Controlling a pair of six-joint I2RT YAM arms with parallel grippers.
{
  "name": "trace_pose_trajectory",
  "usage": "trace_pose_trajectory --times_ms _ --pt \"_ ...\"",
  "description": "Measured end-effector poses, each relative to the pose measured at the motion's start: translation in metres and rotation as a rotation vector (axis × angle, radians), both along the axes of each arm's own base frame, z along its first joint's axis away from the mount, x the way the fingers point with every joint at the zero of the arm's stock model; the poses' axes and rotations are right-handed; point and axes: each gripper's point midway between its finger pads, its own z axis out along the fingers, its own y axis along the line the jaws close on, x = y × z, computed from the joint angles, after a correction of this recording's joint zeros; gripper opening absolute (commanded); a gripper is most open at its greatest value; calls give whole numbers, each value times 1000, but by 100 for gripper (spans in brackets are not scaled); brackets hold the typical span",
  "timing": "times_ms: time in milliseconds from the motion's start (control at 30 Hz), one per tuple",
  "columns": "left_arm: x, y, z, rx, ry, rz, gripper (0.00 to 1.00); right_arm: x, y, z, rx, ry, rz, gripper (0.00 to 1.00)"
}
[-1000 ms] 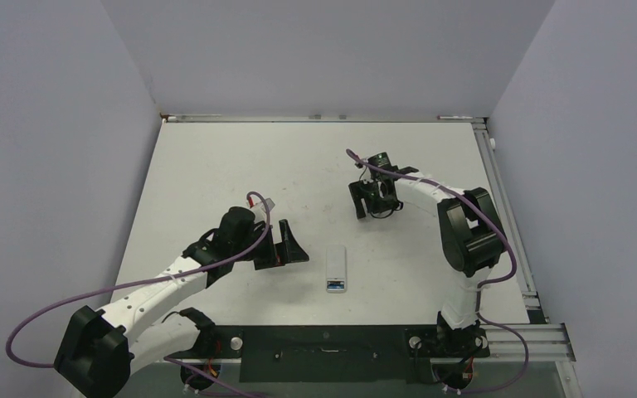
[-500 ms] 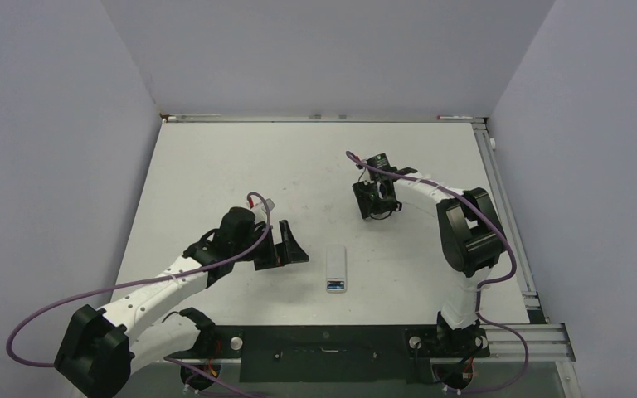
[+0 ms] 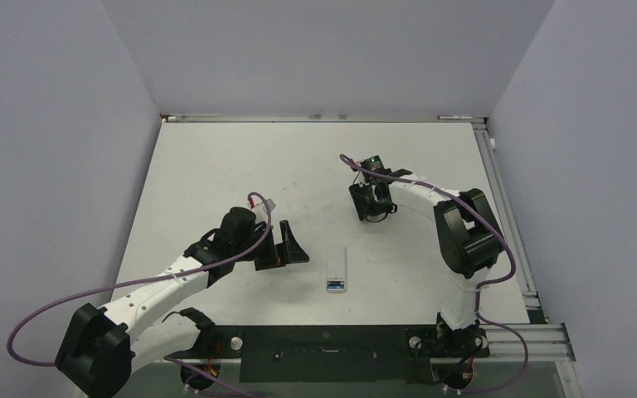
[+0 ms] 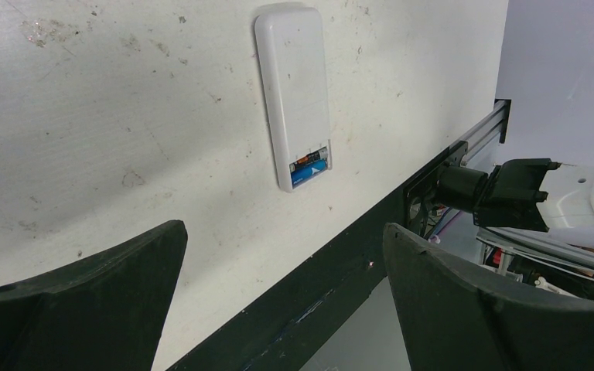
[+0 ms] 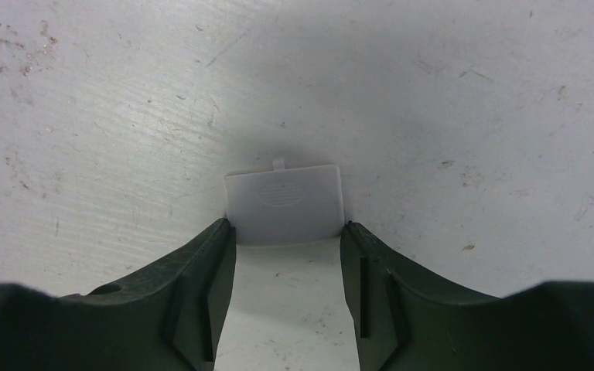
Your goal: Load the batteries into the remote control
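The remote control (image 3: 337,265) lies white back up at the table's near middle; the left wrist view shows it too (image 4: 292,85). Its end compartment is uncovered, and a blue battery (image 4: 310,173) sits inside. My left gripper (image 3: 289,247) hovers just left of the remote, open and empty (image 4: 282,232). Further back on the right, my right gripper (image 3: 373,207) points down at the table. In the right wrist view its fingertips (image 5: 222,236) touch both side edges of a small white square plastic piece (image 5: 285,199) lying flat, so this gripper (image 5: 286,232) is shut on it.
The table's near edge carries a black rail (image 4: 332,286), close below the remote. A metal rail (image 3: 510,224) runs along the right edge. Grey walls enclose the left, back and right sides.
My right gripper's jaws have narrowed onto the white plastic piece, and its wrist has shifted slightly left. The left arm and the remote have not moved.
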Motion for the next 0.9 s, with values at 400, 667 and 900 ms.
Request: trace_pose_trajectory --times_ms 400,667,900 --pt "-1 -3 -6 -1 28 -9 96 -10 -4 10 -14 16 -1 21" --pt "0 -4 -8 0 39 -11 96 -18 -4 46 16 -58 -15 20" --pt "2 -6 -6 -10 29 -9 96 -40 -3 57 17 -63 -16 20"
